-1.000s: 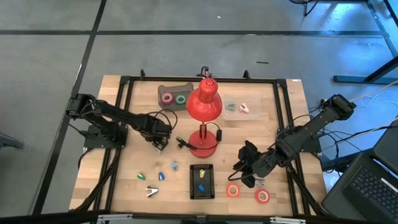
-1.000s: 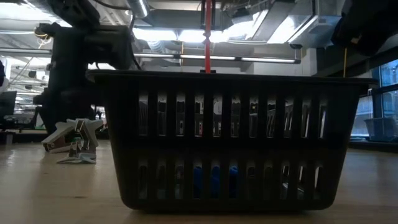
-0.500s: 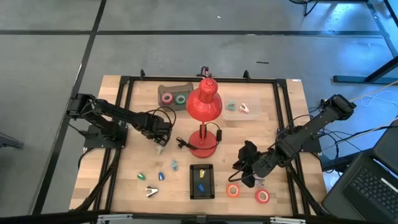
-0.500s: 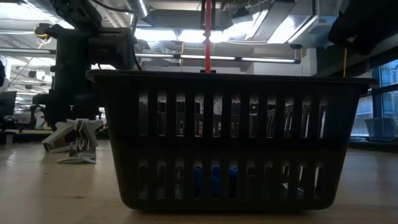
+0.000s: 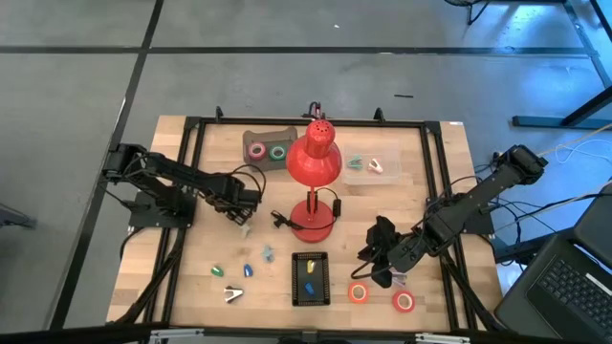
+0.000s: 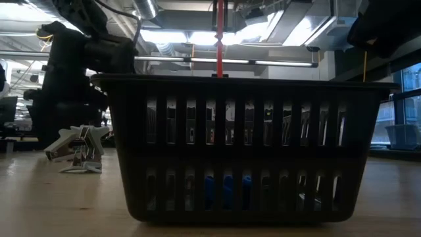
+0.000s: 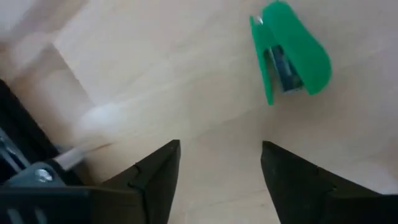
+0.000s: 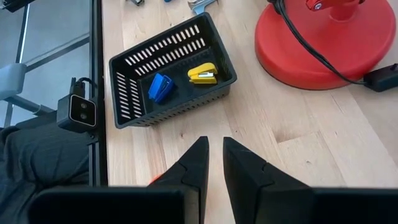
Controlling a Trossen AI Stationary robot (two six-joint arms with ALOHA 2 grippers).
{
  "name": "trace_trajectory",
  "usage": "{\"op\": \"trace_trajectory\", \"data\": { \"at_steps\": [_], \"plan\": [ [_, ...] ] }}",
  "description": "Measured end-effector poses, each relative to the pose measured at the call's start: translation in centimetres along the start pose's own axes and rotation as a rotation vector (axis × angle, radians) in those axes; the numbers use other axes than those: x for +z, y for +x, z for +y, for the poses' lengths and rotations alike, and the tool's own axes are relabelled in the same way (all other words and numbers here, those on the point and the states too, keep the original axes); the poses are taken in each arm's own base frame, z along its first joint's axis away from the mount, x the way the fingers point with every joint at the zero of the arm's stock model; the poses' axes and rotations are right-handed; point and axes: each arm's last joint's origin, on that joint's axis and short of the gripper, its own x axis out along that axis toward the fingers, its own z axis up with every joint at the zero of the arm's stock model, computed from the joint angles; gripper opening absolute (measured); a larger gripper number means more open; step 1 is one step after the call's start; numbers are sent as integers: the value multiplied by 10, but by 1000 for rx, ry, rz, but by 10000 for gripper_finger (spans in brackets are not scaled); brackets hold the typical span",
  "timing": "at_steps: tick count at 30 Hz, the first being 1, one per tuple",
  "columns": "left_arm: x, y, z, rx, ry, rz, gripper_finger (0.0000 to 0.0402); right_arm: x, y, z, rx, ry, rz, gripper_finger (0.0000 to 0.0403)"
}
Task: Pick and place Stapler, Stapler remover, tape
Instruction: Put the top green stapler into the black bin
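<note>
My left gripper (image 5: 241,204) (image 7: 221,163) hangs open over bare wood left of the red lamp, with nothing between its fingers. A green stapler (image 7: 289,55) (image 5: 216,271) lies on the table ahead of it. A small pale thing (image 5: 245,229) lies just near of that gripper. A silver stapler remover (image 5: 232,294) (image 6: 75,150) rests near the front edge. Two red tape rolls (image 5: 359,293) (image 5: 403,302) lie flat at the front right. My right gripper (image 5: 381,256) (image 8: 214,163) hovers above them, shut and empty.
A black basket (image 5: 309,264) (image 8: 124,74) holds a blue and a yellow stapler. The red lamp (image 5: 314,162) stands mid-table on its round base (image 8: 323,43). A grey tray (image 5: 258,137) at the back holds pink and green tape rolls. Small blue pieces (image 5: 248,270) lie nearby.
My left gripper has drawn back a little toward the table's left edge and tipped further down. The small pale thing now shows on the table, clear of its fingers. My right arm has kept still.
</note>
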Motion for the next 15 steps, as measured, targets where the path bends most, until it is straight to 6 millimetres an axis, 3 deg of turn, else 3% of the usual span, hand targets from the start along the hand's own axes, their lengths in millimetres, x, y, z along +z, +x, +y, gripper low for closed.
{"op": "trace_trajectory", "data": {
  "at_steps": [7, 15],
  "plan": [
    [8, 0, -7, -109, -11, -22, 251, 0, 0, 0, -13, -25, -15, 49],
    [26, 1, -4, -163, -123, -64, 256, 1, 0, -1, -17, -25, -20, 49]
  ]
}}
